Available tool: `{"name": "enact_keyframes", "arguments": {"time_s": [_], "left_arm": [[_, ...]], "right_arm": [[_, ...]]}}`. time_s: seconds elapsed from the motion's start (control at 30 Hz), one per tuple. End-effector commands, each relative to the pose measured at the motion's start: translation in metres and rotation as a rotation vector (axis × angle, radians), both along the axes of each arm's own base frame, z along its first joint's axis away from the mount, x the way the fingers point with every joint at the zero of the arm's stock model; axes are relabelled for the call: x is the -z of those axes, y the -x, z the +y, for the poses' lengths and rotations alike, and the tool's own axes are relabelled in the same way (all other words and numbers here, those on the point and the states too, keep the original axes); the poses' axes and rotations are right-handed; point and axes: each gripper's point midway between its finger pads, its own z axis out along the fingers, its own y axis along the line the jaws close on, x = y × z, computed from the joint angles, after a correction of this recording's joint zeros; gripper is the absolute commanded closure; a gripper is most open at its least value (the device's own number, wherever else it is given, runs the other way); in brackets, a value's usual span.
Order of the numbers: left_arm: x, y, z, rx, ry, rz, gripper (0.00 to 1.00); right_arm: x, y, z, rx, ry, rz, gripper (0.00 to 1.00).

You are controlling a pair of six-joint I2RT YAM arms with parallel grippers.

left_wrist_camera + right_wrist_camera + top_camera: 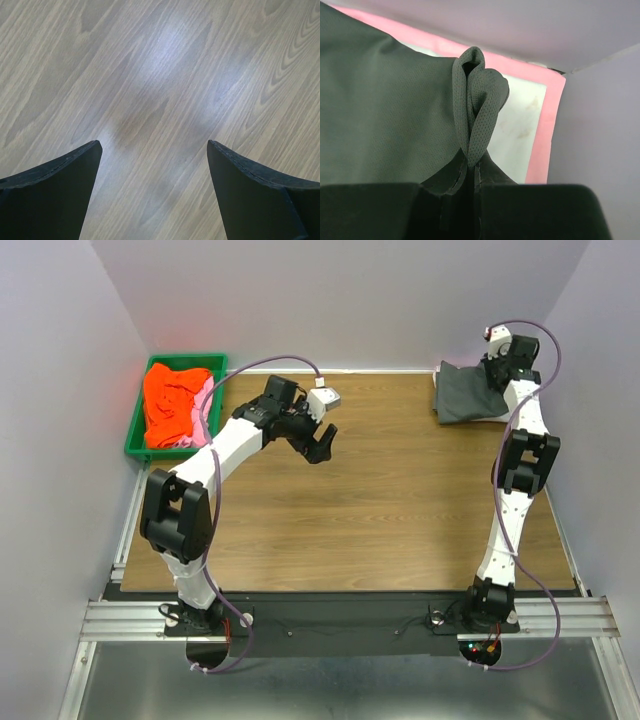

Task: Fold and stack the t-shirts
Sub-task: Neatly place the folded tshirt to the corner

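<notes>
My right gripper [472, 171] is pinched tight on a bunched fold of the grey shirt [465, 395] at the table's [400, 510] far right corner, while my left gripper [320, 445] hangs wide and empty; the cloth looks light and limp, best taken by its edges.

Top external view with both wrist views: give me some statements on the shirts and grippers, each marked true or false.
1. The right gripper is shut on a fold of the grey t-shirt. True.
2. The orange-red t-shirt lies in the green bin. True.
3. The left gripper grips the orange-red t-shirt. False: it is open and empty, over the bare wooden table.
4. The grey t-shirt lies in the green bin. False: it lies at the table's far right corner, and the bin stands at the far left.
</notes>
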Motion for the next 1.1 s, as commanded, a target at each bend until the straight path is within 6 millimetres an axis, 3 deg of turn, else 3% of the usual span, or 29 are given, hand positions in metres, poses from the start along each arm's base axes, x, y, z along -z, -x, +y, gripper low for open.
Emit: {"name": "enact_keyframes", "arguments": {"time_s": [0.0, 0.17, 0.27, 0.4, 0.47, 0.63, 0.7, 0.73, 0.77, 0.8, 0.83, 0.87, 0.9, 0.93, 1.0, 1.07], "left_arm": [[-0.017, -0.008, -0.003, 0.006, 0.022, -0.032, 0.01], [-0.016, -0.011, -0.003, -0.004, 0.020, -0.025, 0.01], [-0.016, -0.011, -0.003, -0.006, 0.018, -0.025, 0.01], [-0.020, -0.015, -0.003, -0.014, 0.019, -0.041, 0.01], [-0.024, -0.017, -0.001, -0.018, 0.018, -0.054, 0.01], [-0.030, -0.021, 0.007, -0.044, 0.024, -0.089, 0.01], [-0.041, -0.024, 0.014, -0.073, 0.048, -0.107, 0.01], [-0.042, -0.024, 0.016, -0.101, 0.066, -0.095, 0.01], [-0.050, -0.028, 0.018, -0.119, 0.087, -0.113, 0.01], [-0.064, -0.035, 0.025, -0.168, 0.127, -0.134, 0.01], [-0.066, -0.035, 0.031, -0.194, 0.136, -0.125, 0.01], [-0.083, -0.039, 0.034, -0.214, 0.173, -0.169, 0.01], [-0.089, -0.042, 0.038, -0.234, 0.190, -0.181, 0.01], [-0.099, -0.050, 0.047, -0.262, 0.211, -0.211, 0.01], [-0.126, -0.058, 0.056, -0.312, 0.242, -0.246, 0.01], [-0.128, -0.066, 0.069, -0.337, 0.208, -0.247, 0.01]], "right_arm": [[-0.024, -0.014, -0.024, 0.017, 0.086, -0.101, 0.99], [-0.021, -0.018, -0.039, 0.051, 0.134, -0.121, 0.93], [-0.025, -0.020, -0.054, 0.116, 0.180, -0.143, 0.65], [-0.039, -0.020, -0.059, 0.145, 0.181, -0.180, 0.40], [-0.052, -0.020, -0.058, 0.157, 0.164, -0.209, 0.32], [-0.075, -0.010, -0.057, 0.224, 0.092, -0.241, 0.28], [-0.085, -0.006, -0.044, 0.207, 0.005, -0.258, 0.21], [-0.108, 0.001, -0.036, 0.195, -0.026, -0.286, 0.16], [-0.103, 0.007, -0.028, 0.183, -0.070, -0.265, 0.10], [-0.113, 0.016, -0.010, 0.142, -0.150, -0.267, 0.02], [-0.136, 0.020, -0.002, 0.117, -0.180, -0.302, 0.00], [-0.130, 0.027, 0.008, 0.101, -0.226, -0.275, 0.00], [-0.135, 0.031, 0.022, 0.071, -0.306, -0.273, 0.00], [-0.158, 0.040, 0.031, 0.052, -0.340, -0.297, 0.00], [-0.163, 0.051, 0.054, 0.010, -0.469, -0.272, 0.00], [-0.177, 0.070, 0.081, -0.066, -0.589, -0.243, 0.00]]}}
